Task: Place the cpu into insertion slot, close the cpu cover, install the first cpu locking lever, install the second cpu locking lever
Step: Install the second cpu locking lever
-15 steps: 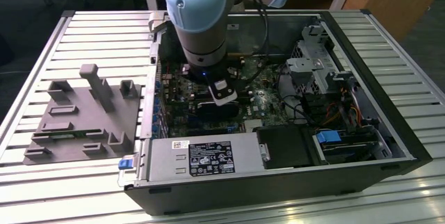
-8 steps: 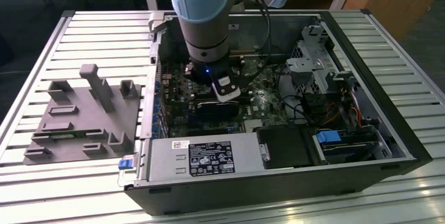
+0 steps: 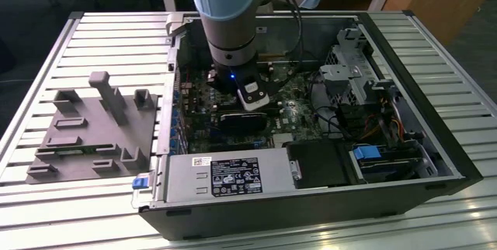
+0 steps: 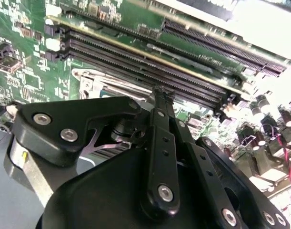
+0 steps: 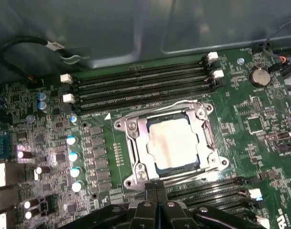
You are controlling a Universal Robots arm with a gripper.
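**Desk:** Where does the work stand?

**Photographer:** The arm [image 3: 229,17] reaches into the open computer case [image 3: 404,145] at the centre of the exterior frame. In the first wrist view the cpu [image 5: 174,143] sits in the insertion slot [image 5: 159,168], and the cpu cover [image 5: 135,143] lies flat over it. The gripper [image 5: 156,191] is at the socket's near edge, its jaws pressed together with nothing visible between them.

**Desk:** And the levers?

**Photographer:** One wire lever [image 5: 183,103] lies along the cover's far edge. The near lever looks to be the step in hand. It likely needs steady downward pressure, then a sideways tuck under its hook. The tips should stay off the memory slots [image 5: 140,86].
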